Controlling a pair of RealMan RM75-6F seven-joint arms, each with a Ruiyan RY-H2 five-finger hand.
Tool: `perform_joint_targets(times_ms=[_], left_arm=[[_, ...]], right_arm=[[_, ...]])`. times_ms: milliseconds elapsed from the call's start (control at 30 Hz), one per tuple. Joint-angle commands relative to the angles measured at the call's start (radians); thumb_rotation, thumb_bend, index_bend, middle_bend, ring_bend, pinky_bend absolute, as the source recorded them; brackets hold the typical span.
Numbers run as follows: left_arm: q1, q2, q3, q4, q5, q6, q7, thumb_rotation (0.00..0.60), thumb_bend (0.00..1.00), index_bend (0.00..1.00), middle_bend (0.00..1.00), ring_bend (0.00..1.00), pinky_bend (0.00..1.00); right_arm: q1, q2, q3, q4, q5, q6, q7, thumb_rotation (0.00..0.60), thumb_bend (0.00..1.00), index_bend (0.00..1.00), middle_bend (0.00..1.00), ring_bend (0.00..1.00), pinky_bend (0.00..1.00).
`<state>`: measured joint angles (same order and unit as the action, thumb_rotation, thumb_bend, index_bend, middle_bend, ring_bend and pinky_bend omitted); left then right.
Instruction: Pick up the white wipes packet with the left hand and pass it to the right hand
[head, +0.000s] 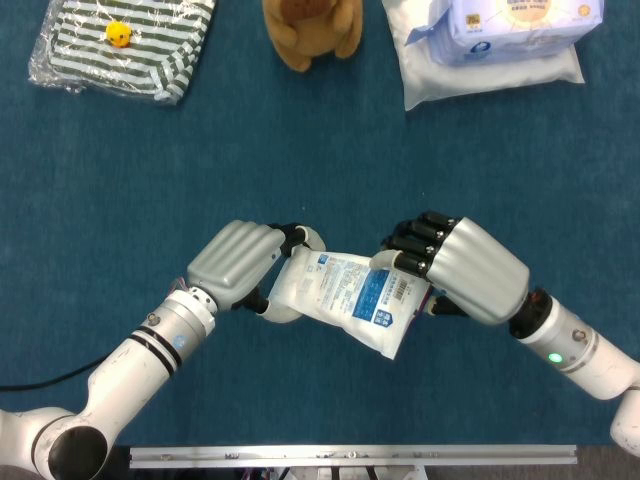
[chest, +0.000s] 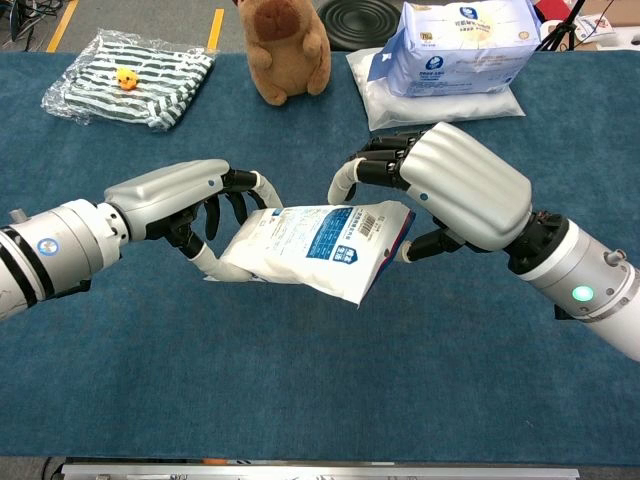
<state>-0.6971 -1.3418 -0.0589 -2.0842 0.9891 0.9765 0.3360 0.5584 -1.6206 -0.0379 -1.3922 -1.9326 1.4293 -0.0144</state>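
The white wipes packet (head: 345, 295) with blue print hangs in the air above the blue table, tilted down toward its right end. My left hand (head: 235, 262) grips its left end, fingers curled behind it and thumb on its near side. My right hand (head: 470, 270) cups the packet's (chest: 315, 240) right end. Its fingers (chest: 365, 172) arch just over the top edge, and the thumb sits under the corner by the barcode. A small gap shows between those fingers and the packet in the chest view, so the right hand (chest: 465, 190) does not clamp it.
At the back stand a brown plush toy (head: 310, 30), a bagged striped cloth (head: 120, 40) on the left, and a blue-and-white tissue pack (head: 520, 20) lying on a white bag (head: 480, 75) on the right. A black round object (chest: 360, 18) lies beyond the table.
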Motion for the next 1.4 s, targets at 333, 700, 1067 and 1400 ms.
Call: perform_joint_targets(times_ms=[333, 700, 1067, 1400], left_arm=[[-0.007, 0.003, 0.007, -0.002, 0.004, 0.002, -0.005, 0.600, 0.16, 0.40, 0.39, 0.37, 0.54], [-0.012, 0.006, 0.013, 0.003, 0.005, 0.000, -0.010, 0.600, 0.16, 0.39, 0.26, 0.31, 0.54], [-0.027, 0.031, 0.027, 0.005, 0.007, -0.046, -0.032, 0.600, 0.16, 0.33, 0.00, 0.15, 0.48], [-0.045, 0.057, 0.039, 0.010, 0.005, -0.099, -0.059, 0.600, 0.16, 0.15, 0.00, 0.08, 0.42]], right_arm=[[-0.010, -0.023, 0.006, 0.019, 0.009, 0.028, 0.016, 0.600, 0.27, 0.63, 0.64, 0.55, 0.52], [-0.023, -0.059, 0.020, 0.062, 0.008, 0.087, 0.051, 0.600, 0.30, 0.76, 0.75, 0.65, 0.59], [-0.030, -0.094, 0.030, 0.109, -0.005, 0.149, 0.084, 0.600, 0.33, 0.81, 0.79, 0.69, 0.62], [-0.038, -0.108, 0.044, 0.126, 0.008, 0.178, 0.103, 0.600, 0.35, 0.85, 0.82, 0.71, 0.64]])
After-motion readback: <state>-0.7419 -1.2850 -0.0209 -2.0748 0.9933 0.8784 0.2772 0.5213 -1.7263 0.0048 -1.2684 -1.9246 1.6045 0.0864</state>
